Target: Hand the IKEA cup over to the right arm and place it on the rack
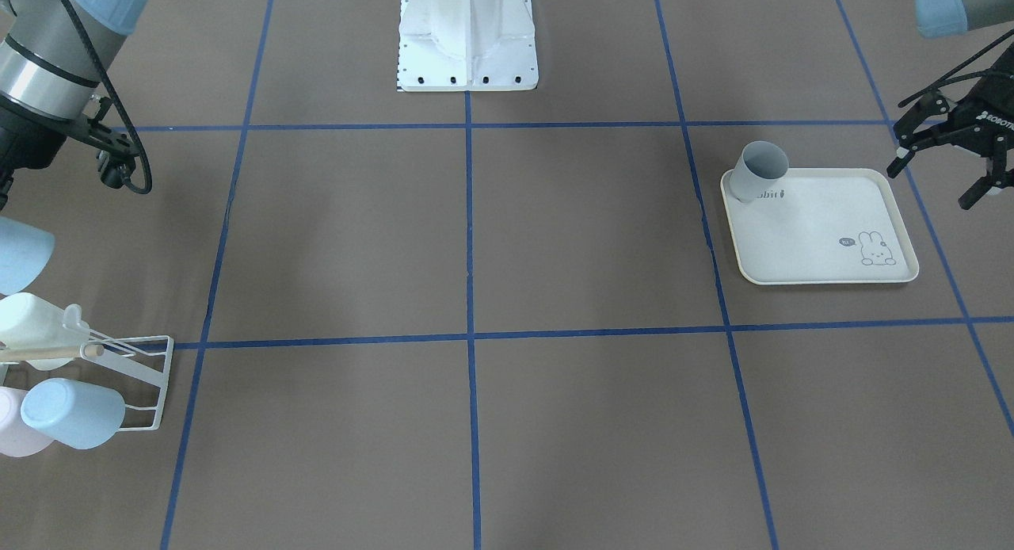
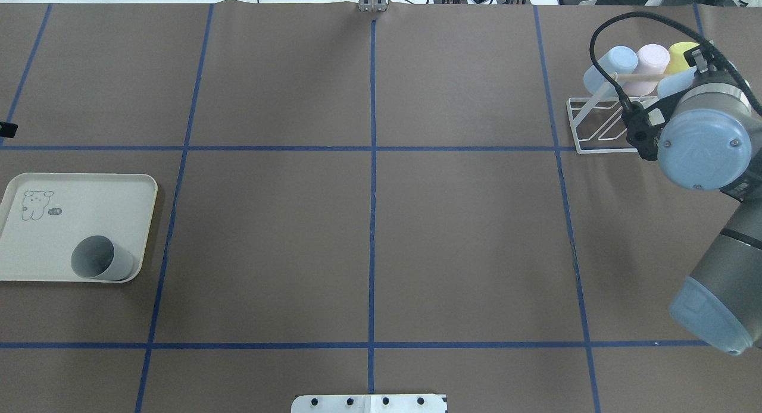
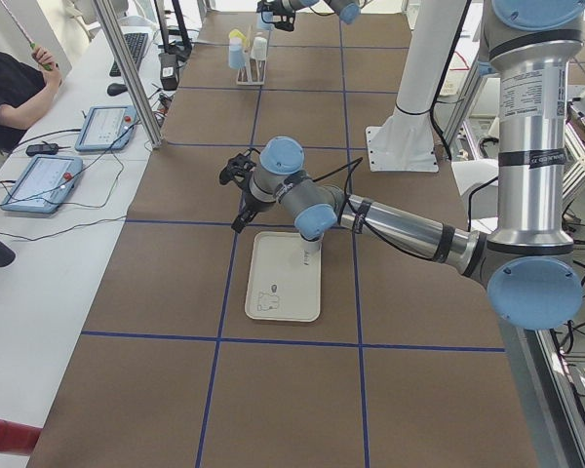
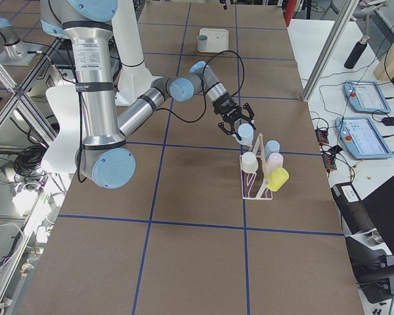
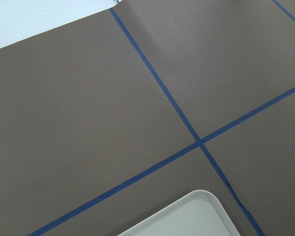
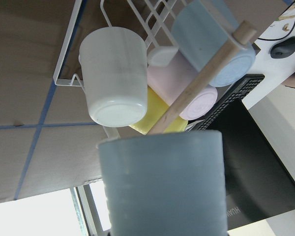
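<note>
A light-blue IKEA cup (image 4: 245, 135) hangs in the air just above the rack (image 4: 256, 185), with my right gripper (image 4: 238, 126) shut on it. In the right wrist view this cup (image 6: 162, 182) fills the foreground, just short of the rack's wooden dowel (image 6: 206, 78). The front view catches the cup (image 1: 17, 253) at its left edge, over the white wire rack (image 1: 146, 380). My left gripper (image 1: 931, 187) hovers open and empty beside the tray (image 1: 832, 273). A grey cup (image 1: 760, 169) stands on the tray's corner.
The rack holds a white cup (image 6: 113, 73), a pink one (image 6: 187, 96), a blue one (image 6: 211, 44) and a yellow one (image 6: 155, 120). The robot's white base (image 1: 467, 43) stands at the table's middle edge. Monitors and tablets sit on side tables.
</note>
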{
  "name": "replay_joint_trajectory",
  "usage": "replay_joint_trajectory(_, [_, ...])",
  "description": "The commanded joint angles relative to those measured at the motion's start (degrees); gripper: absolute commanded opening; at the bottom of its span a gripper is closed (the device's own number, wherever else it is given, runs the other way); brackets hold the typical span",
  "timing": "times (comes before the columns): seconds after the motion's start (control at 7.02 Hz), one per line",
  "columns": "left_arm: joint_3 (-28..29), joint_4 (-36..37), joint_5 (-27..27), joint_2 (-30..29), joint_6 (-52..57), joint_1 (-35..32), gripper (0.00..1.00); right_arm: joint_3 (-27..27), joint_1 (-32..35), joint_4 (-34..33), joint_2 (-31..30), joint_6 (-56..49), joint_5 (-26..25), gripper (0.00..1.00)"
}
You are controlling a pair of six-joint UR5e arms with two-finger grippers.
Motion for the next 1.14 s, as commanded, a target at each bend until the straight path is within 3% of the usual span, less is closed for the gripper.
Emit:
replay_joint_trajectory(0.0, [0.0,0.0,0.0,0.0,0.0,0.0,1.0,-2.3,-0.9,0.2,1.7,0.3,-0.5,0.0])
replay_joint_trajectory(0.43, [0.1,-0.1,0.0,0.0,0.0,0.1,1.0,-6.5,-1.7,0.2,3.7,1.5,-0.9,0.01])
replay_joint_trajectory(1.0, [0.2,-0.1,0.0,0.0,0.0,0.0,1.0,-8.1,-2.6,0.2,4.2,1.6,-1.2,0.1])
